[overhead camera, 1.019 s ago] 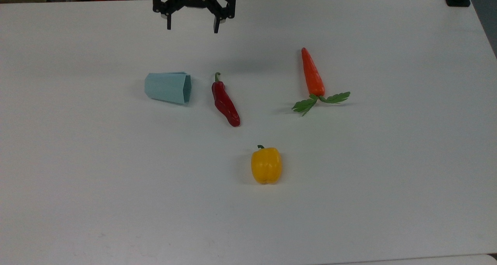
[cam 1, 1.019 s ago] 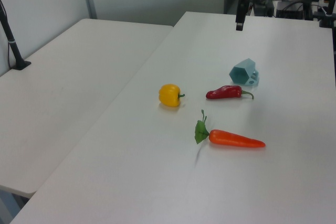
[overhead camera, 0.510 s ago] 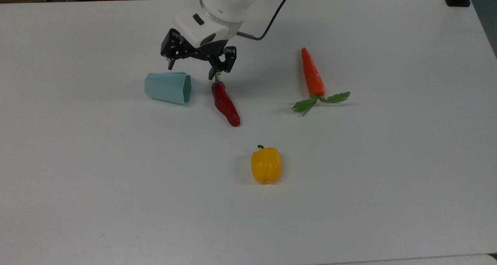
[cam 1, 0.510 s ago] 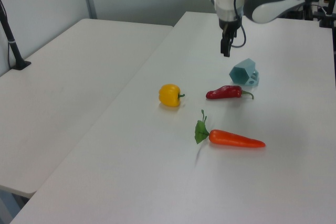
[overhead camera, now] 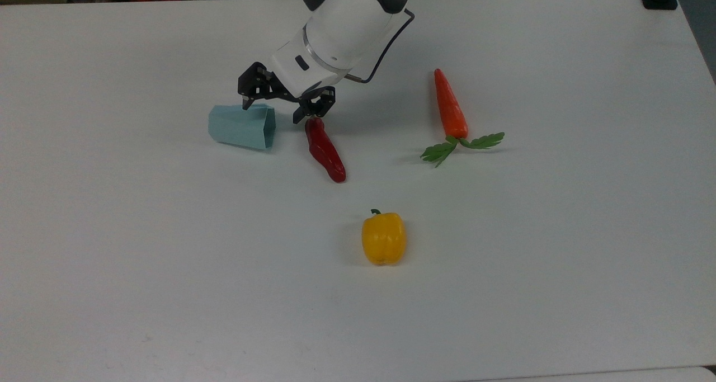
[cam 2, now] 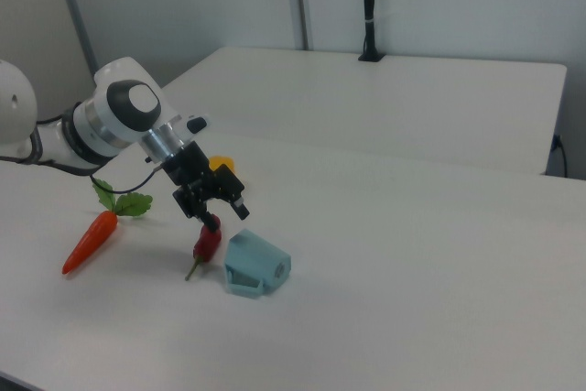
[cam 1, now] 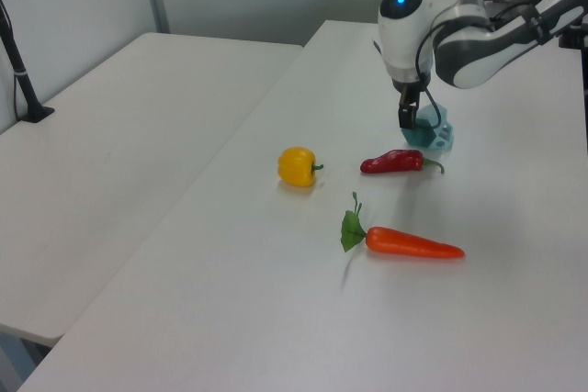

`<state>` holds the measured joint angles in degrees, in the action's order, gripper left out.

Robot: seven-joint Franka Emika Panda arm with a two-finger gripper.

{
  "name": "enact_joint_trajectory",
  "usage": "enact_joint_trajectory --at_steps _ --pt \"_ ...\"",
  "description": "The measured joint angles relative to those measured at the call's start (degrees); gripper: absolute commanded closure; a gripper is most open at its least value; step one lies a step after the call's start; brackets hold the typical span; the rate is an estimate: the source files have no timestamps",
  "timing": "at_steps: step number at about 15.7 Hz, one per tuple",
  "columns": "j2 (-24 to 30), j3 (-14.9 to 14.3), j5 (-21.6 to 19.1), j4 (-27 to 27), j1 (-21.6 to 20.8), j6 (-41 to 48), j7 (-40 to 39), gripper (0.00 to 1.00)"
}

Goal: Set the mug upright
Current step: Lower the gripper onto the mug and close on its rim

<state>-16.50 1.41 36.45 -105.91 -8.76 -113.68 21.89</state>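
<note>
We're over the mug [overhead camera: 241, 126] now, which lies on its side on the white desk [overhead camera: 168, 259], open mouth facing the top view's right, toward the red chili [overhead camera: 325, 150] just beside it. In the right view the mug [cam 2: 256, 264] shows its base end w/ a small handle-like loop low against the desk. Claw [overhead camera: 275, 109] hangs spread apart, empty, tilted; in the top view one finger [overhead camera: 246, 103] sits above the far rim of the mug, the other above the chili's stem end.

Our read on handling: thin-walled, looks light, prob stiff plastic or ceramic, so it likely skids or rolls on its flat facets if nudged. Smooth faces could be slippery. Best hold, we reckon, is across two opposite flat sides near the rim, or pinching the rim wall itself, then tipping it up onto the narrower base.

Risk: the chili is close, so the near finger may snag it. Carrot [overhead camera: 449, 107] & yellow pepper [overhead camera: 383, 238] lie well apart, no bother.
</note>
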Motion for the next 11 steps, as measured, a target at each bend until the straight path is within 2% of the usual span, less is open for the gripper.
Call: enact_joint_trajectory --at_steps 4,11 --pt "-0.9 0.0 1.3 -1.6 1.0 -0.1 0.7 0.00" --pt "-3.9 -0.1 6.4 -1.9 4.2 -3.6 2.4 0.00"
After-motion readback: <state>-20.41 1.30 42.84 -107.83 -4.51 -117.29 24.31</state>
